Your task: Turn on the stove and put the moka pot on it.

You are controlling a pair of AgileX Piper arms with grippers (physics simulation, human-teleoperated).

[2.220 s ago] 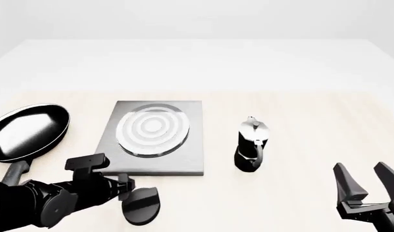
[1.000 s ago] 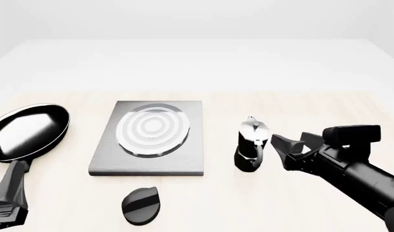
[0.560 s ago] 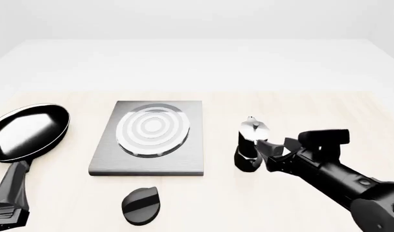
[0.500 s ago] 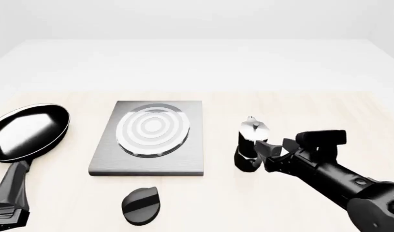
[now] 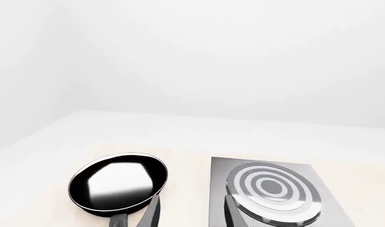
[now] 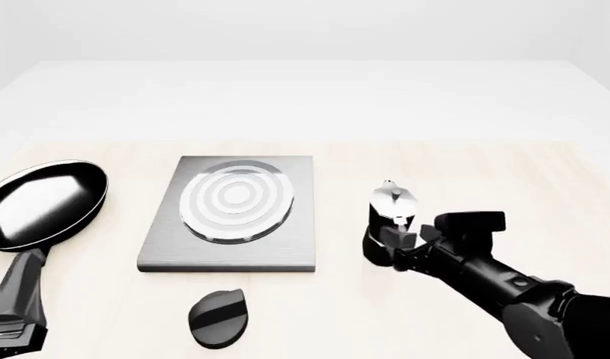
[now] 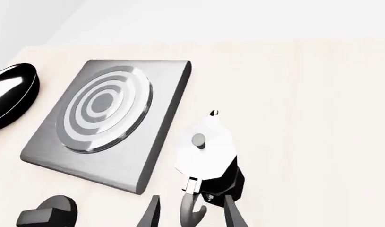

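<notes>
A pale wooden counter [image 6: 504, 179] is seen from above, carrying a few kitchen things. Near the middle, a flat square grey metal stove plate with a concentric silver ring burner [image 6: 235, 212] lies flat. At six o'clock from the plate, apart from it, a separate black oval knob [image 6: 218, 318] rests on the counter. At nine o'clock from the plate, a black round frying pan with a long dark handle [image 6: 40, 206] is laid, its handle running toward the near edge.

At three o'clock from the plate, standing upright on the counter and clear of the burner, a small black faceted moka pot with a silvery knobbed lid and side handle [image 6: 388, 222] is found. The right arm is stretched in from five o'clock, and the right hand [image 6: 400, 239] is placed at the pot's handle side. In the right wrist view, the two dark fingers [image 7: 232, 213] are spread on either side of the pot's curved handle [image 7: 191, 210], not clenched on it; whether they touch it cannot be told.

The left hand is seen at the near left edge of the front view; only the frying pan and the stove plate are shown by the left wrist camera.
</notes>
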